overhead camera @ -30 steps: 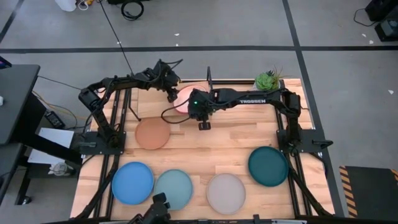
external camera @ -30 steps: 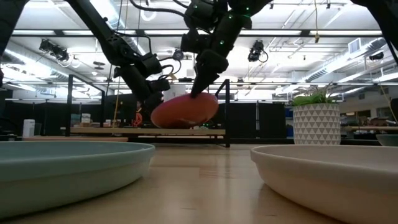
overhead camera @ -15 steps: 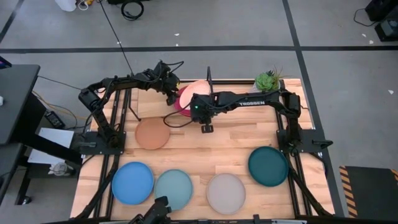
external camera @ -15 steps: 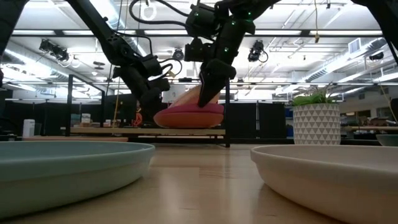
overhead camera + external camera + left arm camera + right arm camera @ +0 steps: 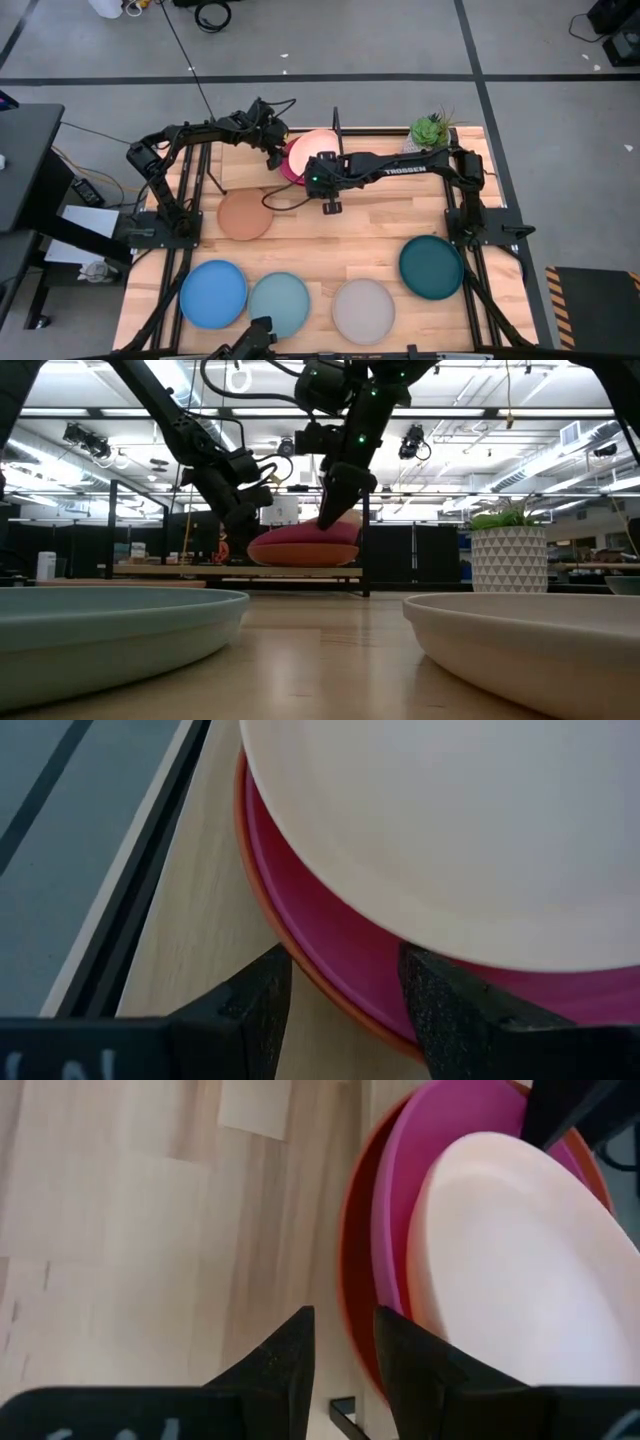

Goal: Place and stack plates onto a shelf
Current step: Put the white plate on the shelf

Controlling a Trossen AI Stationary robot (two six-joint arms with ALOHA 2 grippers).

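Observation:
A stack of three plates, cream (image 5: 318,146) over magenta (image 5: 330,935) over orange (image 5: 352,1280), lies level on the shelf (image 5: 335,122) at the table's far middle. The shelf is a light board with thin black rods (image 5: 240,571). My left gripper (image 5: 278,155) is part open around the stack's left rim. My right gripper (image 5: 313,168) comes from the near side and is part open around its near rim. Five more plates lie flat on the tabletop: tan (image 5: 245,215), blue (image 5: 213,293), pale blue (image 5: 279,304), grey (image 5: 363,310) and dark teal (image 5: 431,266). My left gripper straddles the stack's left rim. One finger stands outside the orange plate's edge (image 5: 288,960), and the other finger (image 5: 440,1010) lies over the magenta plate below the cream one. It slants down from the table's left. The stack lies level on the shelf board. My right gripper has the orange plate's near rim (image 5: 348,1320) between its fingers. One finger is outside the edge, and the other finger (image 5: 410,1365) is over the orange and magenta rims. The fingers point steeply down from the near side (image 5: 335,510).
A small white pot with a green plant (image 5: 430,130) stands at the far right, beside the shelf. An upright black shelf rod (image 5: 365,545) rises just right of the stack. Bare tabletop (image 5: 380,215) lies between the shelf and the near row of plates.
A second ago the stack hung tilted, its near edge raised and the orange underside facing the near side. My right gripper has sunk a little and turned, and the near edge has come down. The stack now lies level on the shelf, slightly farther right. Neither gripper has opened.

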